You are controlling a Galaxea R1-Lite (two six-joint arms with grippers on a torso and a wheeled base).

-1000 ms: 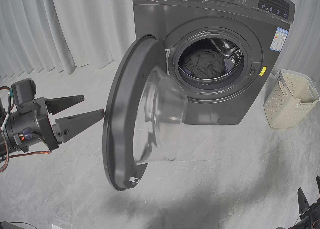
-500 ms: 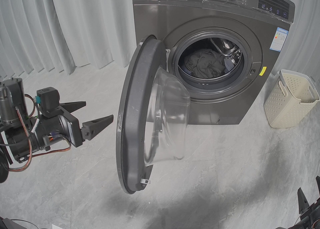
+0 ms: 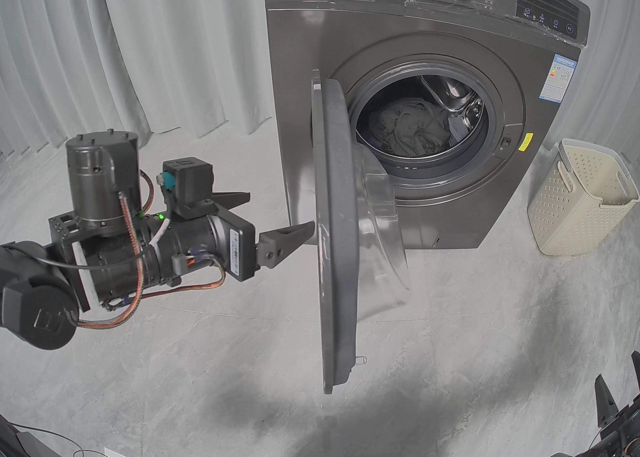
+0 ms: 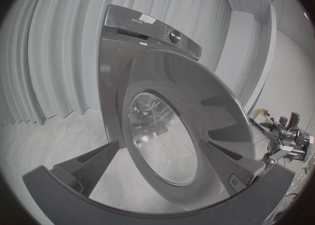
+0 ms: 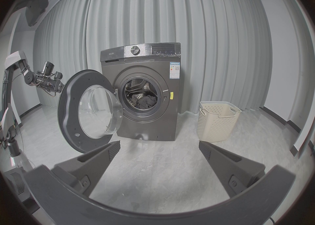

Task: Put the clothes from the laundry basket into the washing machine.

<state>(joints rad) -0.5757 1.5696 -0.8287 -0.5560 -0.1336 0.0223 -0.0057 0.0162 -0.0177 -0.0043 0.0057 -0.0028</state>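
Pale pleated curtains (image 3: 133, 38) hang behind a grey marbled floor (image 3: 467, 345), and on it you have the grey front-loading washing machine (image 3: 373, 18) facing the robot, its top cut off by the head view's upper edge; its round door (image 3: 337, 232) stands about square to the machine's front, edge-on to the head camera, hinged at the robot's left of the opening, with the clear glass bowl bulging toward the drum side; the drum mouth is uncovered, and inside it you can see the clothes (image 3: 408, 126) as a dark crumpled heap with no long axis you could name, lying low in the drum, its far part lost in shadow; the cream perforated laundry basket (image 3: 580, 202) stands upright on the floor near the machine, on the robot's right, mouth upward, and you cannot see down to its bottom; the left gripper (image 3: 281, 210) points forward and slanting down at the door's outer face with its fingers spread wide and nothing between them, the nearer fingertip right at the door, though you cannot confirm contact; the right gripper (image 5: 158, 150) is low and well back from the machine, its fingers likewise wide apart and holding nothing, and the head view's corner cuts most of it off.
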